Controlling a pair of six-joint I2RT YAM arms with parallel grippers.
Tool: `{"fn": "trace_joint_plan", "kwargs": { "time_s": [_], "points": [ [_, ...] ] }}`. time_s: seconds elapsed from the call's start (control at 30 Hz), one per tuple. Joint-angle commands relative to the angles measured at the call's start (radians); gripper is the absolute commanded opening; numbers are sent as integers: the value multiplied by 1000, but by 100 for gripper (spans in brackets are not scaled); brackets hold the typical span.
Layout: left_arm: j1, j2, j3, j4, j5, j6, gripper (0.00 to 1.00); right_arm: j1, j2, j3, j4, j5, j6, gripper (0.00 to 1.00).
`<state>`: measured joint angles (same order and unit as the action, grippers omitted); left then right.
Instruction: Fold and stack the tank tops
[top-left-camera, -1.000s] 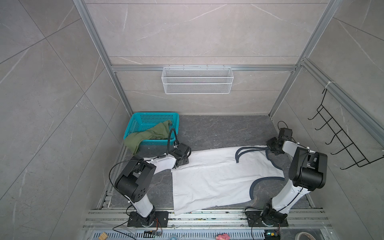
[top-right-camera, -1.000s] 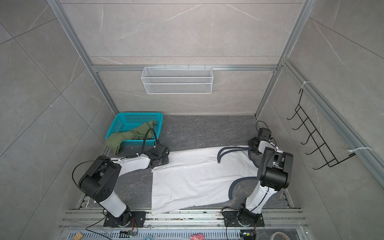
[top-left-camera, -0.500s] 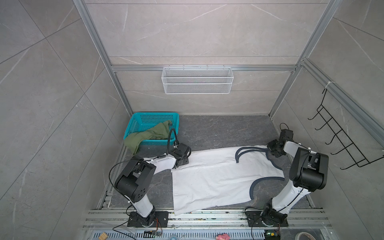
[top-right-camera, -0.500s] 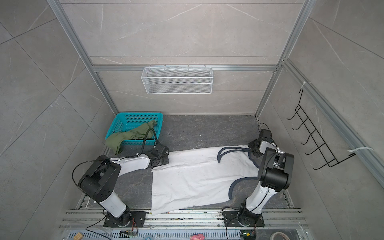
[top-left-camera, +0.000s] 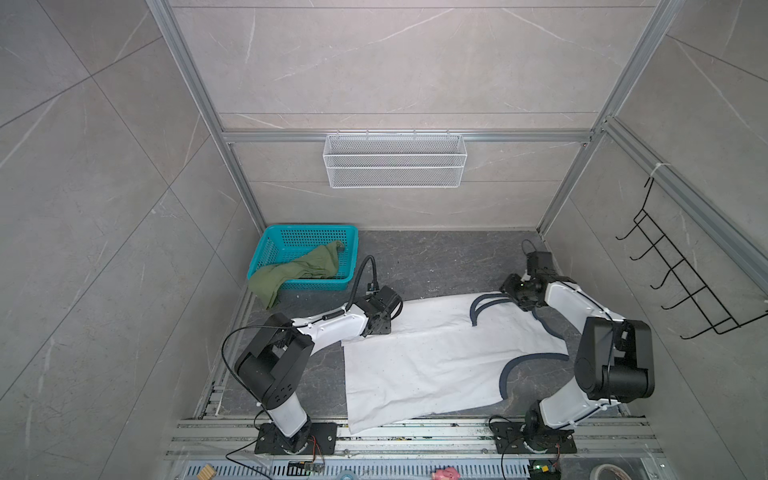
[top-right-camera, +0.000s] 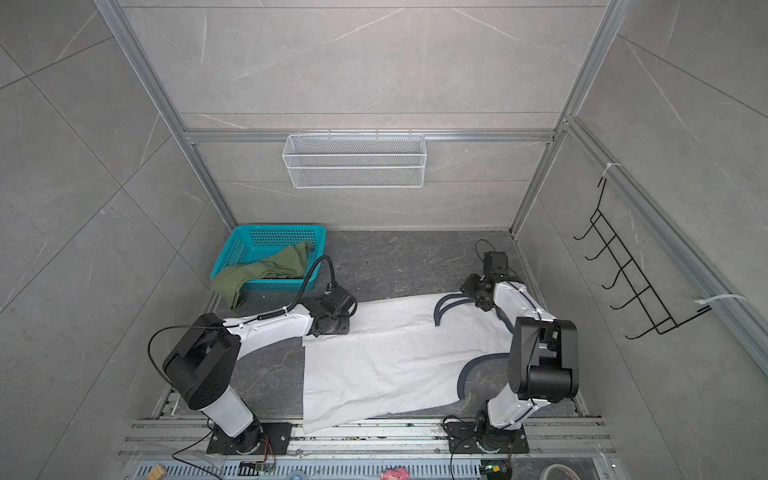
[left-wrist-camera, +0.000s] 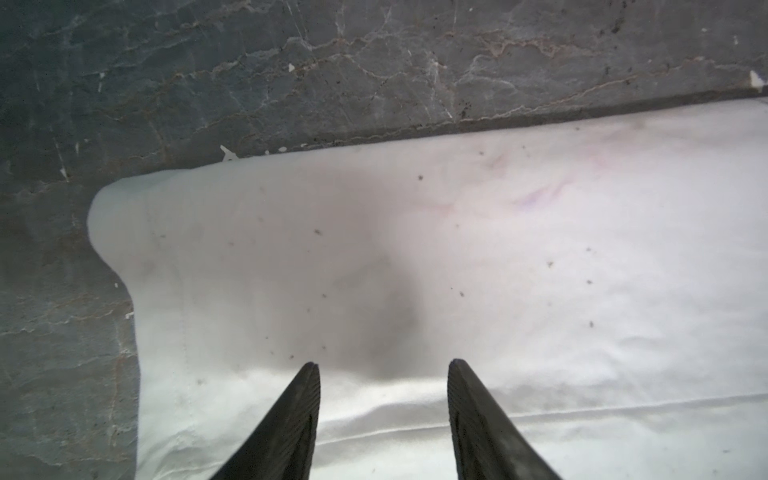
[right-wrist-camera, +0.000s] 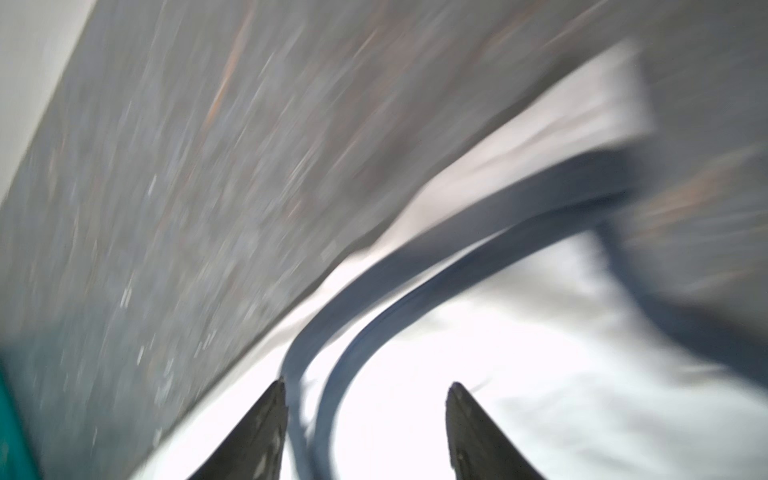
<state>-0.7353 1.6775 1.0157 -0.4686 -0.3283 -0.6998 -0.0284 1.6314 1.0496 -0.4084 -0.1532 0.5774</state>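
The white tank top (top-left-camera: 436, 357) (top-right-camera: 390, 361) with navy trim lies spread flat on the dark floor, hem to the left and straps to the right. My left gripper (top-left-camera: 381, 322) (left-wrist-camera: 384, 365) hovers open over the hem's far-left corner, with nothing pinched between its fingers. My right gripper (top-left-camera: 514, 291) (right-wrist-camera: 368, 384) stands open over the far shoulder strap; that wrist view is blurred, and the navy neckline trim (right-wrist-camera: 332, 332) runs past one finger. The olive green tank top (top-left-camera: 299, 270) (top-right-camera: 266, 268) is draped over the front rim of the teal basket.
The teal basket (top-left-camera: 307, 232) stands at the back left corner. On the back wall hangs a white wire basket (top-left-camera: 395, 162), and a black hook rack (top-left-camera: 681, 282) is on the right wall. Aluminium rails (top-left-camera: 415, 432) run along the front under the tank top's near corner.
Both grippers have opened their jaws. The right wrist has swung a little to the left over the strap. The white tank top lies as before.
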Motion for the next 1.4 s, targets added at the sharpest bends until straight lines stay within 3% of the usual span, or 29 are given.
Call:
{"fn": "trace_joint_plan", "kwargs": {
  "time_s": [0.0,0.17,0.4,0.5,0.67,0.83,1.0,1.17,1.37],
  "points": [
    [6,8,11,-39,36,-38,53,108,36,-11,-44,-75,-56,65],
    [7,95,40,-7,77,-37,53,232,139,53,-101,-19,-76,68],
    [7,229,116,33,96,-22,53,244,287,123,-154,51,-87,64],
    [7,290,177,52,101,0,53,212,339,176,-202,115,-73,61],
    [13,404,323,33,91,43,53,98,378,228,-207,110,-51,60],
    [50,526,522,-19,83,85,53,9,433,289,-195,56,-36,59],
    [92,625,700,-70,77,130,53,-7,473,379,-191,-15,-40,61],
    [92,607,845,-182,71,180,57,-6,391,406,-239,-6,-61,68],
    [31,369,766,-245,90,171,65,12,97,194,-224,-22,-61,70]
  ]
}}
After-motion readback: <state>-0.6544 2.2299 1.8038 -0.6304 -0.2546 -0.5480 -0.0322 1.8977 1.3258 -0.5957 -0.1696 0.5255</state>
